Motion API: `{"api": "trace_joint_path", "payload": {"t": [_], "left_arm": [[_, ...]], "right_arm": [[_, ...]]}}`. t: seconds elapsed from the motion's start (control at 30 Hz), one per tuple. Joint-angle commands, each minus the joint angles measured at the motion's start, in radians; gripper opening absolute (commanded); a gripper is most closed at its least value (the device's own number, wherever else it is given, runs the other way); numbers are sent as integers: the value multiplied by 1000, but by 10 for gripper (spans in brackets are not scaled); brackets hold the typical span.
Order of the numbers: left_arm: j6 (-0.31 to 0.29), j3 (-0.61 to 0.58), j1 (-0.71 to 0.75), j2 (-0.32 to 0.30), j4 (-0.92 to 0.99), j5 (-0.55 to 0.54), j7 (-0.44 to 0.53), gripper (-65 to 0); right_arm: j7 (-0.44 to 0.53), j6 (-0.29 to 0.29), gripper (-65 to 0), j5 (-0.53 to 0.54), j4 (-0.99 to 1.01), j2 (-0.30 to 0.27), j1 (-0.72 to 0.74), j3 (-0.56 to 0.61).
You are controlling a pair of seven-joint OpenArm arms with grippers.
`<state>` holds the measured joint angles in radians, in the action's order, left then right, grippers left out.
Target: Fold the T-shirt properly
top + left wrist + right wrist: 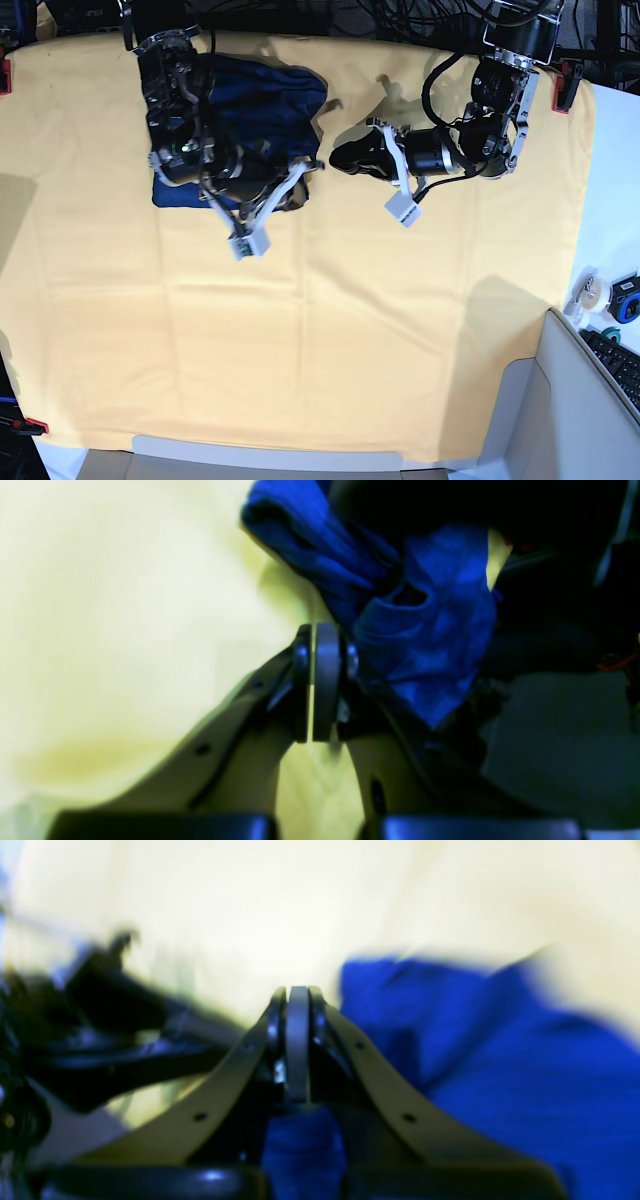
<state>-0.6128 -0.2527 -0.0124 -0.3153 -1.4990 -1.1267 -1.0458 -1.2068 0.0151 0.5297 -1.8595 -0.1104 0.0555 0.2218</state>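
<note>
The T-shirt point(262, 95) lay bunched into a compact dark blue bundle at the far left of the bench, on the yellow cloth point(330, 330). Over its near edge sat the right end effector point(298, 1040), jaws pressed together, gripping nothing. Just right of the bundle, the left end effector point(314, 680) was all but closed and empty too.

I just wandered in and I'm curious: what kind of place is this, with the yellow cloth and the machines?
Probably a robotics lab bench. Two robot arms work over a table draped in yellow cloth, a bundle of cables runs along the far edge, and a keyboard sits at the side.
</note>
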Motion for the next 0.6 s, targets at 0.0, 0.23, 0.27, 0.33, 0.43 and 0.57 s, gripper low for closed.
{"api": "trace_joint_path", "payload": {"t": [0.0, 0.23, 0.27, 0.33, 0.43, 0.57], "left_arm": [[-6, 62, 10, -11, -30, -22, 22, -612], [-6, 298, 133, -6, -177, -25, 8, -492], [-5, 306, 153, -6, -194, -25, 8, -482], [-5, 306, 193, -6, -223, -25, 6, -462], [-5, 258, 222, -6, -240, -23, -78, -439], [-5, 163, 188, 3, -256, -23, -186, -417]], "right_arm": [[15, -2, -650, -3, -22, -15, 27, -52], [5, -286, -561, 37, -7, -87, 37, -413], [-6, -318, -531, 57, 8, -102, 36, -445], [-67, -387, -468, 97, 65, -137, 34, -505], [-109, -510, -394, 162, 172, -177, 31, -562], [-133, -637, -356, 258, 337, -254, 31, -565]]}}
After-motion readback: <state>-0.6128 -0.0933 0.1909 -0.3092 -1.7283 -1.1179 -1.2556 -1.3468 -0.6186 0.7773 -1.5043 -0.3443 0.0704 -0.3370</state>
